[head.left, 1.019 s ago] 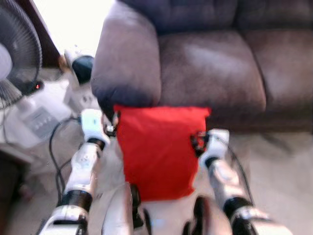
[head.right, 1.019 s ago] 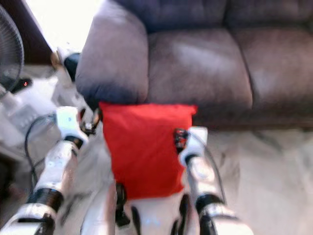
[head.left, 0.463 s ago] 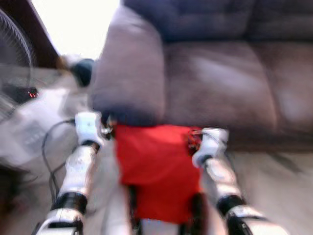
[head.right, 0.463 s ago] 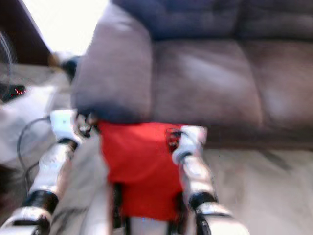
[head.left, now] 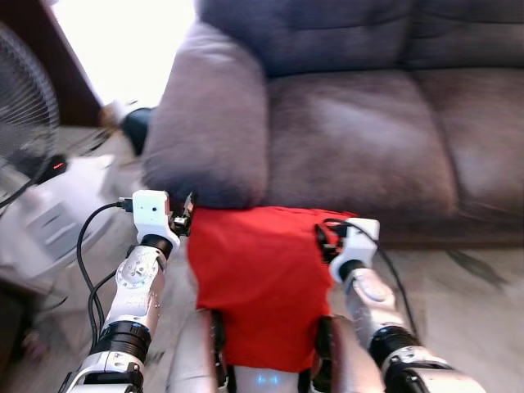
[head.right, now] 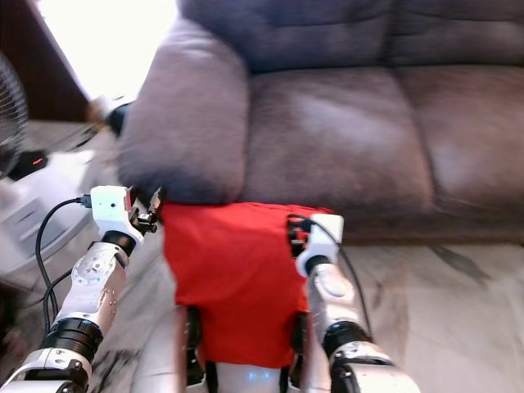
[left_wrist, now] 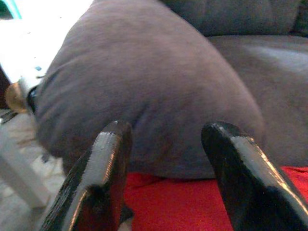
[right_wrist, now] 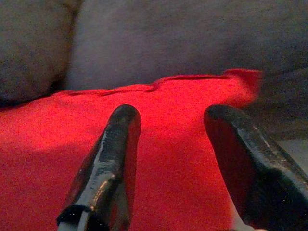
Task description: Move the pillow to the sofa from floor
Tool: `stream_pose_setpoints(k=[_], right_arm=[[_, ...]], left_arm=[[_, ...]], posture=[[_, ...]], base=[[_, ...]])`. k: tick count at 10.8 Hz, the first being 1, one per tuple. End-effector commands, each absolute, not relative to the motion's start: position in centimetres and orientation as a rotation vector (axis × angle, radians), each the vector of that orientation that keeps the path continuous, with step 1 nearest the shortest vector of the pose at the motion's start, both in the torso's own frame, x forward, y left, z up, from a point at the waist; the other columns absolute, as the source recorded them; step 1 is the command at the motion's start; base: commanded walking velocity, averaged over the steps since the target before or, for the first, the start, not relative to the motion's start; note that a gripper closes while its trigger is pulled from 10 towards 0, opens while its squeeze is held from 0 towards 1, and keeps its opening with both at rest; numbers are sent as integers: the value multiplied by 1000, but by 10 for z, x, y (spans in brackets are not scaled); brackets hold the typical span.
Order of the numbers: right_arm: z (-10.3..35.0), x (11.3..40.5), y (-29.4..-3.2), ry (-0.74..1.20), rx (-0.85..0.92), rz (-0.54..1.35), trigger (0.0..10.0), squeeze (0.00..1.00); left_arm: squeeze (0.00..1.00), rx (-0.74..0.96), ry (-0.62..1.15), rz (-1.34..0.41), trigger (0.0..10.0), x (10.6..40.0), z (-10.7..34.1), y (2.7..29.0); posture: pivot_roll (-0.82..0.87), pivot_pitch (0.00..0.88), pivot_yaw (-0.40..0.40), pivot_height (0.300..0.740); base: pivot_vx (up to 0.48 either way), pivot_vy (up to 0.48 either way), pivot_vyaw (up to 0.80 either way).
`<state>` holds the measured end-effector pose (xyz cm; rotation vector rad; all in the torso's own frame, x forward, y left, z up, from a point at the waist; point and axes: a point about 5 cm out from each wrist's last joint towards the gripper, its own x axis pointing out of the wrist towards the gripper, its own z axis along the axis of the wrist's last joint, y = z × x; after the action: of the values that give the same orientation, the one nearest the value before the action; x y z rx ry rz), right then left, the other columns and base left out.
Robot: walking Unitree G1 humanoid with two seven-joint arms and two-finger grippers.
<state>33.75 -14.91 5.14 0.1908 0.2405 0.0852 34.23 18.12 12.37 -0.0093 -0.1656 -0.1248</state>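
A red pillow (head.left: 258,282) rests on the floor in front of me, between my two arms. My left gripper (head.left: 185,219) is near its left top corner and my right gripper (head.left: 324,239) near its right top corner. In the left wrist view the fingers (left_wrist: 103,159) stand apart with nothing between them, the pillow (left_wrist: 192,204) just beside them and the sofa's armrest (left_wrist: 144,86) close ahead. The right gripper (right_wrist: 173,113) is open too, its fingers lying along the pillow (right_wrist: 57,144). The dark grey sofa (head.left: 352,131) is right ahead, its seat just beyond the pillow's top edge.
The sofa's bulky armrest (head.left: 209,123) stands ahead on the left. A standing fan (head.left: 20,115), a white appliance (head.left: 49,221) and a black cable (head.left: 86,262) crowd the floor on the left. Pale marble floor (head.left: 475,303) lies open to the right.
The view has shifted and sharpened as I moved up to the sofa. The pillow stays on the floor between my arms, its top edge now level with the seat front.
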Motion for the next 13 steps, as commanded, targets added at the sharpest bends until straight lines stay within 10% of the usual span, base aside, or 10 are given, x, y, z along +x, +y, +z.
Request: stream_pose_setpoints(k=[1, 2, 3, 5, 6, 11, 12, 13], right_arm=[[42, 333, -150, 291, 223, 48, 10000, 1000], [41, 333, -154, 301, 225, 14, 10000, 1000], [40, 332, -154, 312, 215, 22, 10000, 0], [39, 332, -153, 327, 248, 21, 10000, 0], [37, 331, -152, 342, 311, 8, 10000, 1000], [49, 342, -167, 326, 496, -70, 10000, 1000], [51, 345, -163, 336, 528, -36, 10000, 0], [52, 346, -162, 340, 517, -31, 10000, 0]], left_arm=[[0, 2, -148, -118, 10000, 340, 120, 185], [0, 2, -145, -120, 10000, 340, 120, 185], [0, 2, -141, -121, 10000, 340, 119, 185], [0, 2, -131, -122, 10000, 339, 117, 185], [0, 2, -130, -124, 10000, 339, 117, 185], [0, 0, -133, -132, 10000, 337, 117, 184], [0, -1, -137, -135, 10000, 337, 118, 182], [0, 1, -137, -138, 10000, 337, 118, 181]], posture=[[166, 230, 27, 597], [167, 231, 27, 597], [167, 230, 27, 597], [167, 226, 27, 597], [169, 223, 28, 597], [185, 237, 28, 597], [191, 248, 29, 597], [192, 256, 30, 597]], base=[[0, 0, 0], [0, 0, 0], [0, 0, 0], [0, 0, 0], [0, 0, 0], [0, 0, 0], [0, 0, 0], [0, 0, 0]])
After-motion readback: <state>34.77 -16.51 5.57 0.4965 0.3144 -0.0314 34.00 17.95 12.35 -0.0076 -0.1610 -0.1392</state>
